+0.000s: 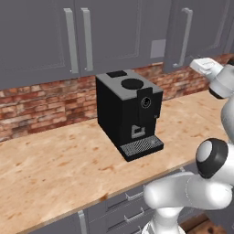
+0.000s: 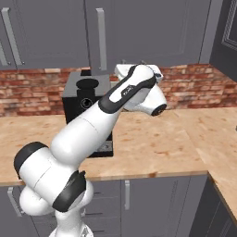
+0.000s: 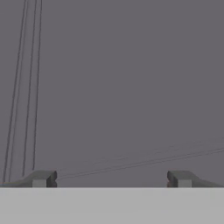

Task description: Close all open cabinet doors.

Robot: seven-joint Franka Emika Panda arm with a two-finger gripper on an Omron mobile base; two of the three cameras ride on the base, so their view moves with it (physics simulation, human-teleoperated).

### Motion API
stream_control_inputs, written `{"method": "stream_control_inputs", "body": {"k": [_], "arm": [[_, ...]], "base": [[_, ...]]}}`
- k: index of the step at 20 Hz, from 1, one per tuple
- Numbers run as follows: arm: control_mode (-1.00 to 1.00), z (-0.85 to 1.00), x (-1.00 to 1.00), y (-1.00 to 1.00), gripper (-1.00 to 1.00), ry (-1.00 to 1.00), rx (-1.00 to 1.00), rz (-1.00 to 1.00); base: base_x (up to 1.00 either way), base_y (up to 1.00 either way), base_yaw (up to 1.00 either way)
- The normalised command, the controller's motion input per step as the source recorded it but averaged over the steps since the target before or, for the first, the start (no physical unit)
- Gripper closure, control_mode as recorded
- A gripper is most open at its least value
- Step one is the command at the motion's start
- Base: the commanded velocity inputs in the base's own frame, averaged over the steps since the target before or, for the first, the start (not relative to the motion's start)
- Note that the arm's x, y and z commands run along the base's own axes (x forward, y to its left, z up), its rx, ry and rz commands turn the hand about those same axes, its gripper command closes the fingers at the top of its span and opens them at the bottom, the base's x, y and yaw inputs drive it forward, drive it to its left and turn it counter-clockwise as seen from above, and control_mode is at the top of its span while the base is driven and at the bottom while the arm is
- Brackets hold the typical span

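Slate-grey upper cabinet doors run above the counter. Two of them (image 1: 41, 36) (image 1: 123, 32) lie flush, their bar handles side by side. The door to their right (image 1: 201, 27), with a long silver handle (image 1: 185, 36), seems to stand slightly out of line with the row. My white hand (image 1: 206, 66) is at that door's lower edge, seen also in the right base view (image 2: 139, 70). In the hand view, a flat grey door panel (image 3: 113, 87) sits very close in front of my gripper (image 3: 111, 179). It is open, fingertips (image 3: 43, 178) wide apart, nothing between them.
A black coffee machine (image 1: 130, 112) stands on the wooden counter (image 1: 55, 164) below the doors, left of my hand. Red brick wall runs behind it. Under-counter drawers (image 1: 123, 205) are below. A dark panelled door (image 2: 229, 32) shows at the far right; whether it is open I cannot tell.
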Motion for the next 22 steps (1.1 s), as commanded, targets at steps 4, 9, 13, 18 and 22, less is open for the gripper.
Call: {"method": "stream_control_inputs", "body": {"k": [4, 9, 13, 18, 22], "arm": [[-1.00, 0.00, 0.28, 0.34, -1.00, 0.02, 0.00, -0.01], [-1.00, 0.00, 0.14, 0.43, -1.00, 0.03, 0.00, 0.00], [-1.00, 0.00, 0.09, 0.46, -1.00, 0.03, -0.01, 0.00], [-1.00, 0.00, 0.10, 0.37, -1.00, 0.02, 0.00, 0.00], [-1.00, 0.00, 0.25, 0.23, -1.00, 0.00, 0.00, 0.00]], "base": [[0.00, 0.00, 0.00], [0.00, 0.00, 0.00], [0.00, 0.00, 0.00], [0.00, 0.00, 0.00], [0.00, 0.00, 0.00]]}}
